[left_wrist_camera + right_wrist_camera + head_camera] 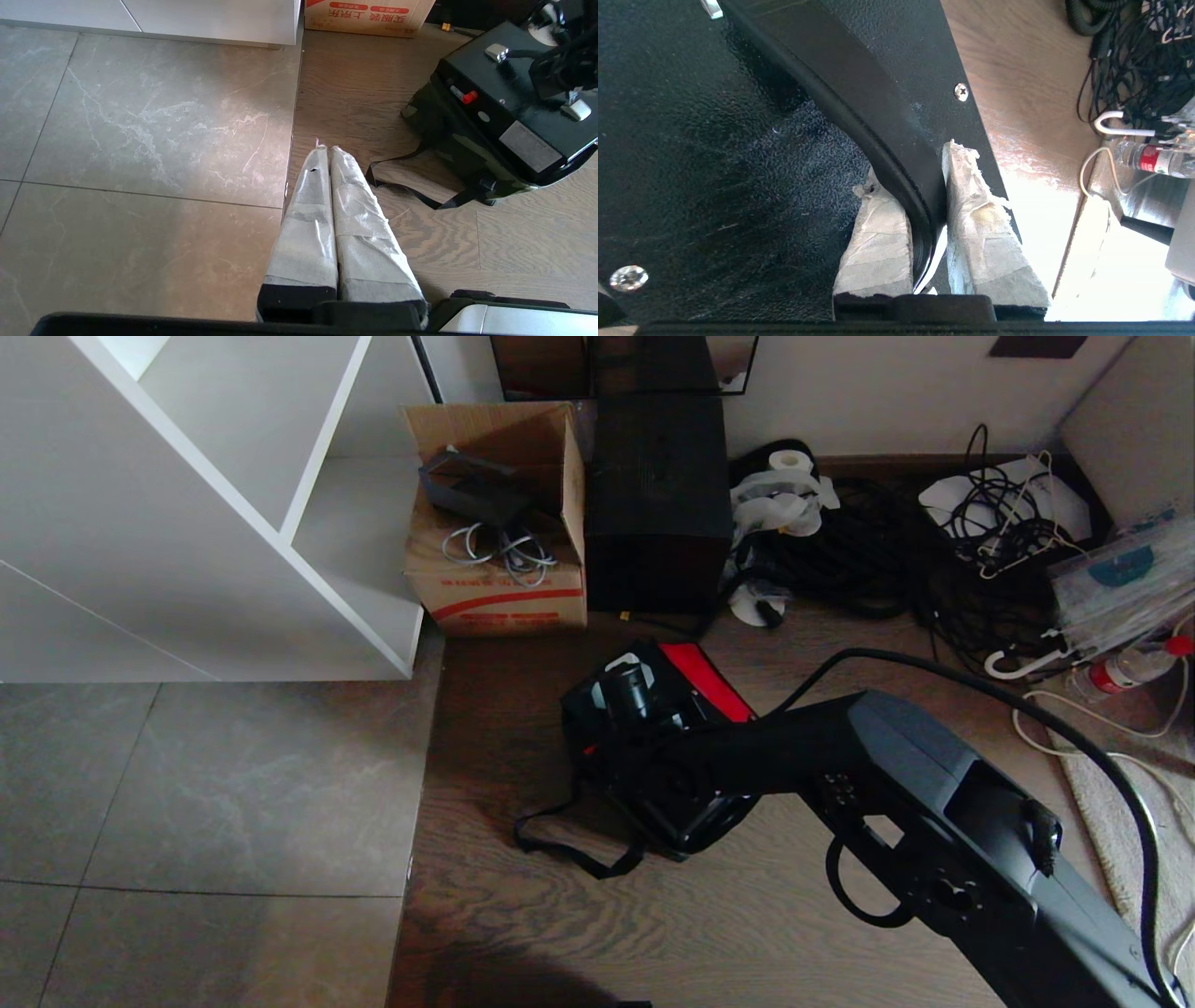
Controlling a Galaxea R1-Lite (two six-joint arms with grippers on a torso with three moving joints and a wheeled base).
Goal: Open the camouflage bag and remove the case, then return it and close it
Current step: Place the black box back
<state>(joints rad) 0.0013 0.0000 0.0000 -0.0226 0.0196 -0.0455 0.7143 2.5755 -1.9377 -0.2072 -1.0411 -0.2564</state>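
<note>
The camouflage bag [434, 135] sits on the wood floor with its red-lined flap [709, 679] thrown open and its black strap [411, 186] trailing beside it. The black case [514, 102], with a small red latch [468, 96], stands tilted in the bag's mouth, its top sticking out. My right gripper [915, 170] is shut on the case's black handle [859, 98], one finger on each side of it. My right arm [887, 775] reaches in from the right. My left gripper [327, 148] hangs shut and empty over the floor, left of the bag.
A tall plain black box [658, 504] and an open cardboard box [499, 523] stand behind the bag. A white shelf unit [187, 504] is at the left. Tangled cables [934, 551], a plastic bottle [1134, 667] and a rug [1120, 821] are at the right. Tiled floor [215, 784] lies left.
</note>
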